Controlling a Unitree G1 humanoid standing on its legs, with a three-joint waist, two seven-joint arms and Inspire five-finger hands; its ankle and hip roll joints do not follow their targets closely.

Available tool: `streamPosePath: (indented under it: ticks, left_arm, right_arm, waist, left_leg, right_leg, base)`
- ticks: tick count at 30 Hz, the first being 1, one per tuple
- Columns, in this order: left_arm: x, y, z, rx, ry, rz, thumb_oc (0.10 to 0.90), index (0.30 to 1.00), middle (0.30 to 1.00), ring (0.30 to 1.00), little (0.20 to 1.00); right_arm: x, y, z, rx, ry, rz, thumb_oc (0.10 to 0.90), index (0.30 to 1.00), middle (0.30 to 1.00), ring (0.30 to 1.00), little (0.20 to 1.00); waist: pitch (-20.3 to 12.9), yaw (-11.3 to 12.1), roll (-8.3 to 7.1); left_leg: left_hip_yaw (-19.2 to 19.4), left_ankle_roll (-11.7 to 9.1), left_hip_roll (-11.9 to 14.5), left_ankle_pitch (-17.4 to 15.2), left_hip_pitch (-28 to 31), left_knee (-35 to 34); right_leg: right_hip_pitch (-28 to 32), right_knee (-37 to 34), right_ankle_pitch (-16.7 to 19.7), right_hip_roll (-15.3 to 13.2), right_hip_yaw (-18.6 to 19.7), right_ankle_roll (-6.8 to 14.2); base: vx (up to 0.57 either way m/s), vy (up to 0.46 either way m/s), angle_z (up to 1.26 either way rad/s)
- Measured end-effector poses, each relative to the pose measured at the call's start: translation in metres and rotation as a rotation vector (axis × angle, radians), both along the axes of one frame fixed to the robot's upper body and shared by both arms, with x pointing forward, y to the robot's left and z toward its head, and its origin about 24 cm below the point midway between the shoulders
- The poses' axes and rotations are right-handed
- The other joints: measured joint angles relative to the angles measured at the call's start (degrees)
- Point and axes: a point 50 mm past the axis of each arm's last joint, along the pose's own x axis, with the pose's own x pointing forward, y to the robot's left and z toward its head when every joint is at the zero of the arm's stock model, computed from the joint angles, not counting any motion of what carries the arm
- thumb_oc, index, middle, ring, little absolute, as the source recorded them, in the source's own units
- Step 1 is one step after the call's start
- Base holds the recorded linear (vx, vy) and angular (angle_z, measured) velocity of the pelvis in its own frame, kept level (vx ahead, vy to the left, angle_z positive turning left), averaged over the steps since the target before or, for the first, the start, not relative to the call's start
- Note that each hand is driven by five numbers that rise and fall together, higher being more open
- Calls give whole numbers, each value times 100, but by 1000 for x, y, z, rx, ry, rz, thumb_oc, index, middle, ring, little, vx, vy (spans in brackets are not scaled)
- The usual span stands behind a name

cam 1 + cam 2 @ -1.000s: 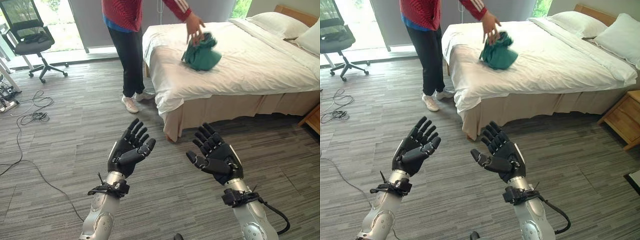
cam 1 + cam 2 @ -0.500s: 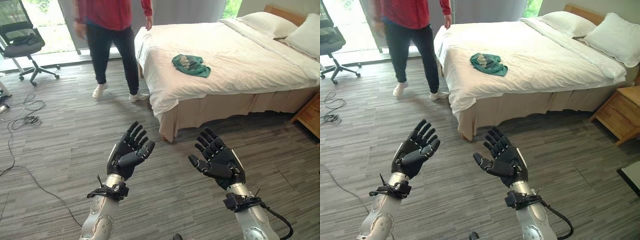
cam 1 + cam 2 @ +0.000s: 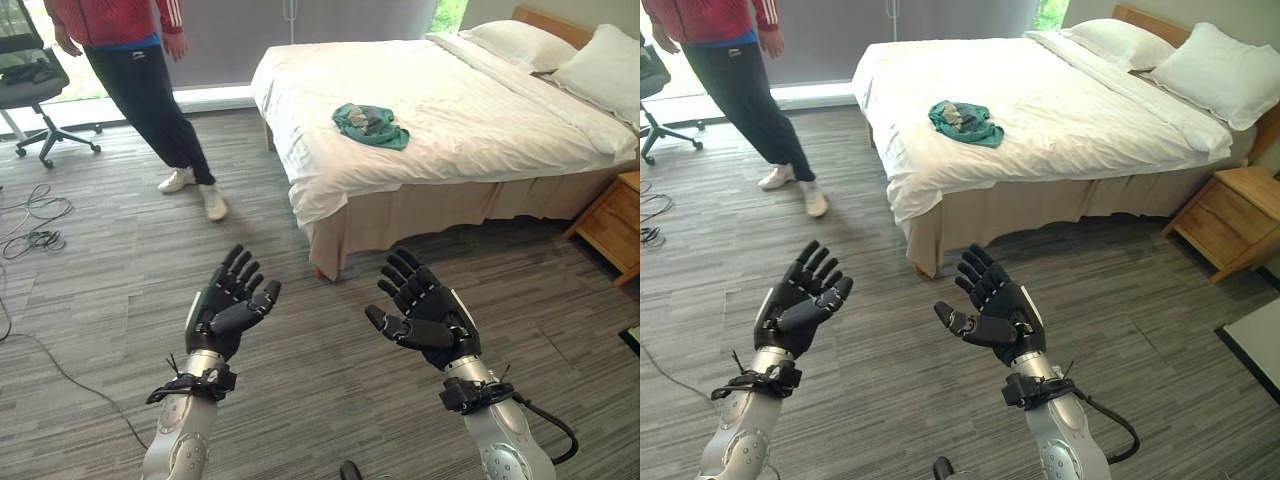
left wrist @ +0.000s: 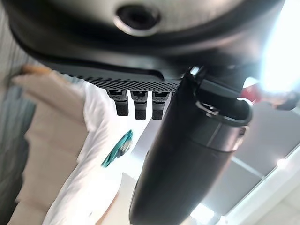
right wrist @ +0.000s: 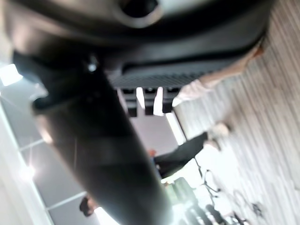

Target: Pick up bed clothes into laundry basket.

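Hovering, left hand: raised above the grey plank floor at about 7 o'clock in the head view, fingers straight and spread, palm inward, holding nothing.
Right hand: raised at about 5 o'clock, beside the left hand but apart from it, fingers straight and spread with the thumb out, holding nothing.
Green garment: a crumpled teal piece of clothing lying on the white sheet, near the foot end of the bed, at about 12 o'clock from the hands and well apart from both.
Bed: white bedding over a beige skirt, running from 12 o'clock toward 2 o'clock, with its near corner just beyond the hands.
Pillows: white, at the headboard end, at about 2 o'clock.
Nightstand: wooden, beside the bed at 3 o'clock.
Person: red top and dark trousers, standing on the floor at about 10 o'clock, apart from the bed.
Office chair: black, on castors, at about 10 o'clock beyond the person.
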Motion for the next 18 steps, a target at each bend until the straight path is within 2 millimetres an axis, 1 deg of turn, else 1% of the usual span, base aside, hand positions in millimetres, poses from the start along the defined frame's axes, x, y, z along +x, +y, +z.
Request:
streamPosePath:
  ticks: [2,4,5,6,7,8,9,10,11,12,13,14,15,16,17,18]
  left_arm:
    - [0,7,1,25,7,52,800,900,900,900,900]
    - [0,9,2,26,-1,76,800,900,900,900,900]
    - [7,10,4,24,-13,101,800,900,900,900,900]
    - [10,9,3,22,-8,103,800,900,900,900,900]
    - [10,9,2,22,0,105,800,900,900,900,900]
    - [12,7,3,24,-1,98,800,900,900,900,900]
    - [10,6,1,24,5,93,800,900,900,900,900]
    - [11,5,2,34,1,85,800,900,900,900,900]
    - [12,2,3,47,-2,63,800,900,900,900,900]
    - [12,2,4,58,-3,50,800,900,900,900,900]
    - [15,1,6,57,-10,45,800,900,900,900,900]
    - [18,0,9,59,-22,38,800,900,900,900,900]
    - [25,-6,14,53,-48,13,800,900,900,900,900]
    - [29,-10,15,49,-53,1,800,900,900,900,900]
    - [32,-13,14,42,-51,-5,800,900,900,900,900]
    - [32,-18,11,27,-41,-18,800,900,900,900,900]
  right_arm:
    - [1,1,0,0,1,3,800,900,900,900,900]
    - [5,3,3,-2,-13,8,800,900,900,900,900]
    - [17,9,15,0,-64,26,800,900,900,900,900]
    - [21,11,19,2,-83,33,800,900,900,900,900]
    - [24,17,23,-4,-97,54,800,900,900,900,900]
    - [24,19,24,-3,-102,60,800,900,900,900,900]
    - [23,19,22,-11,-95,61,800,900,900,900,900]
    - [22,19,22,-20,-97,67,800,900,900,900,900]
    - [19,17,19,-23,-83,62,800,900,900,900,900]
    - [17,16,16,-26,-70,60,800,900,900,900,900]
    - [15,15,15,-30,-64,60,800,900,900,900,900]
    - [13,13,13,-27,-55,52,800,900,900,900,900]
    - [11,12,9,-30,-33,48,800,900,900,900,900]
    - [10,11,7,-31,-26,46,800,900,900,900,900]
    - [10,11,7,-30,-25,46,800,900,900,900,900]
    - [10,12,7,-29,-23,51,800,900,900,900,900]
  waist:
    - [14,74,6]
    - [55,88,6]
    - [317,100,56]
    - [396,97,77]
    - [450,115,61]
    - [560,120,20]
    - [559,90,7]
    - [619,57,26]
    - [647,-83,41]
    - [662,-158,57]
    - [671,-228,61]
    - [680,-304,70]
    - [719,-331,44]
    - [746,-331,76]
    - [752,-350,67]
    - [747,-393,54]
  left_leg:
    - [-38,45,-68,-6,-90,36]
    - [-57,133,-138,-61,-229,166]
    - [-7,456,-275,-304,-531,632]
    - [-5,610,-318,-396,-606,814]
    - [108,396,-431,-458,-603,875]
    - [76,453,-449,-536,-667,1174]
    - [19,527,-507,-695,-645,1271]
    - [-65,648,-539,-748,-697,1426]
    - [-217,689,-531,-744,-784,1517]
    - [-322,699,-578,-772,-809,1514]
    - [-430,707,-550,-795,-932,1621]
    - [-598,680,-550,-812,-999,1652]
    - [-725,703,-559,-799,-1002,1601]
    - [-803,648,-577,-872,-1002,1628]
    - [-878,646,-579,-946,-993,1675]
    - [-987,587,-605,-1115,-897,1700]
  right_leg:
    - [-62,18,1,-82,-31,25]
    - [-237,224,-27,-120,-47,60]
    - [-746,1112,-106,-125,-193,177]
    - [-935,1422,-137,-137,-280,221]
    - [-1120,1762,-186,-206,-469,290]
    - [-1245,2152,-249,-306,-653,348]
    - [-1292,2334,-254,-337,-693,349]
    - [-1616,2787,-630,-408,-763,349]
    - [-1642,2487,-779,-449,-923,264]
    - [-1807,2446,-807,-427,-920,291]
    - [-1861,2140,-860,-373,-808,386]
    - [-1788,1507,-860,-348,-772,447]
    - [-1842,686,-723,-306,-718,475]
    - [-1916,394,-654,-318,-772,473]
    - [-1960,237,-614,-346,-931,474]
    - [-2009,213,-541,-445,-1205,386]
  base:
    - [29,200,9]
    - [13,140,-3]
    - [104,117,-15]
    - [100,67,-36]
    - [452,68,-30]
    - [362,-6,-30]
    - [363,-4,-15]
    - [502,-62,29]
    - [501,-57,44]
    - [669,-87,67]
    - [203,-23,57]
    - [495,-116,71]
    - [335,-84,64]
    - [532,-199,49]
    - [501,-233,49]
    - [496,-235,59]
